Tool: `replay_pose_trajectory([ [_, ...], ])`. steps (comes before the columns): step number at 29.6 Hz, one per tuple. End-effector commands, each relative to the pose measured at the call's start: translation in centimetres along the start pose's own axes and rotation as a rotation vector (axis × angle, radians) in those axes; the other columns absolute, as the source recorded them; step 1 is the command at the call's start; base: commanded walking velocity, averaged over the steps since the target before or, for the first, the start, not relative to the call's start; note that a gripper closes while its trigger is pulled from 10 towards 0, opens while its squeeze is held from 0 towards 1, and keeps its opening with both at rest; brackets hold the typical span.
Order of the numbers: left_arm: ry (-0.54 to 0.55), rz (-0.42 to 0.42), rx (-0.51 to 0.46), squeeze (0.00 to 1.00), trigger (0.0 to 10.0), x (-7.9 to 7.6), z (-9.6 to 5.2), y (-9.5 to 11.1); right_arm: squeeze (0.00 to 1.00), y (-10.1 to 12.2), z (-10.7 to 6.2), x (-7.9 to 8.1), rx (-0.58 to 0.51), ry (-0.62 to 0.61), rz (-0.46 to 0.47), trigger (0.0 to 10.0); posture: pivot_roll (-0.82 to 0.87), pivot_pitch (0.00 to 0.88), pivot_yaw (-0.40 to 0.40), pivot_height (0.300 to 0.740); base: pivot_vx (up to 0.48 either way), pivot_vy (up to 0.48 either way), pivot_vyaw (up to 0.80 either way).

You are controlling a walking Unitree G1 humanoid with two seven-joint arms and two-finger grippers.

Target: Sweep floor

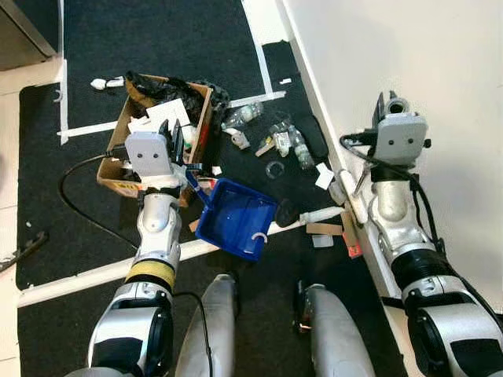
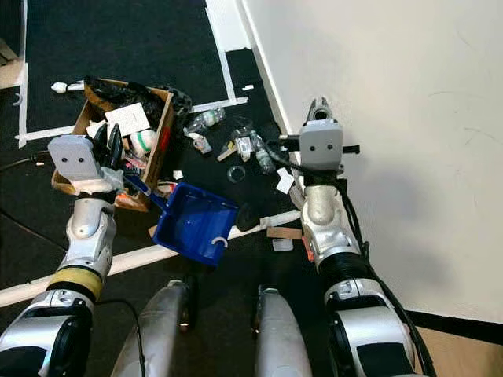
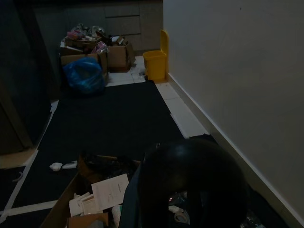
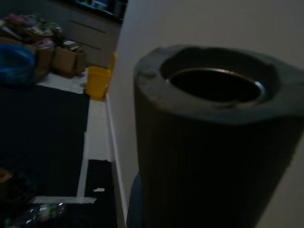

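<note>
Landmark: the cardboard box (image 1: 161,126) of rubbish on the black mat (image 1: 157,47).
Left gripper (image 1: 182,141): over the box's right edge, clenched around the blue dustpan's (image 1: 236,218) handle.
Dustpan: just right of the box, tilted.
Litter (image 1: 279,141): scattered right of the box.
Right gripper (image 2: 318,106): far right of the box, grasping the broom handle (image 4: 209,137).

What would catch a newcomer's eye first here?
The blue dustpan on the black mat, its handle at the left gripper. Beyond it, litter lies scattered beside a full cardboard box. The right gripper holds a grey handle by the white wall.
</note>
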State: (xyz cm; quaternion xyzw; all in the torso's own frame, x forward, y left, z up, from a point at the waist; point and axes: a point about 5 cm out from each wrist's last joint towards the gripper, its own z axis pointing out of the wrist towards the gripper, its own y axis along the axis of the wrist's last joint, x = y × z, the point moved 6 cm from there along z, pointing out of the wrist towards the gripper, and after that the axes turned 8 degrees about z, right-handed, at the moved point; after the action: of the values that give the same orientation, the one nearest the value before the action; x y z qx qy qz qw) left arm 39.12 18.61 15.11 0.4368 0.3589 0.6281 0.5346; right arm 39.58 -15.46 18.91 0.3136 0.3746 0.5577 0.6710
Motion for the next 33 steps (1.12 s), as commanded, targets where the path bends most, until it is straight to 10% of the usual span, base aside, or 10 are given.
replay_pose_trajectory([
  [1, -0.001, -0.013, 0.046, 0.0, 10.0, -0.1, -1.1, -1.2, 0.0, -2.3, -1.9, -0.5, 0.08, 0.029, -0.094, 10.0, 0.06, 0.41, -0.026, 0.74, 0.0, 0.0, 0.0],
  [21, 0.005, -0.013, 0.03, 0.0, 10.0, 0.3, -1.2, -0.4, 0.0, -4.9, -4.7, 0.7, 0.176, -0.016, -0.145, 10.0, 0.08, 0.436, -0.023, 0.74, 0.0, 0.0, 0.0],
  [33, 0.001, -0.011, 0.031, 0.0, 10.0, 0.4, -1.2, -0.2, 0.0, -5.6, -5.8, 2.5, 0.287, -0.256, 0.362, 10.0, 0.08, 0.445, -0.012, 0.74, 0.0, 0.0, 0.0],
])
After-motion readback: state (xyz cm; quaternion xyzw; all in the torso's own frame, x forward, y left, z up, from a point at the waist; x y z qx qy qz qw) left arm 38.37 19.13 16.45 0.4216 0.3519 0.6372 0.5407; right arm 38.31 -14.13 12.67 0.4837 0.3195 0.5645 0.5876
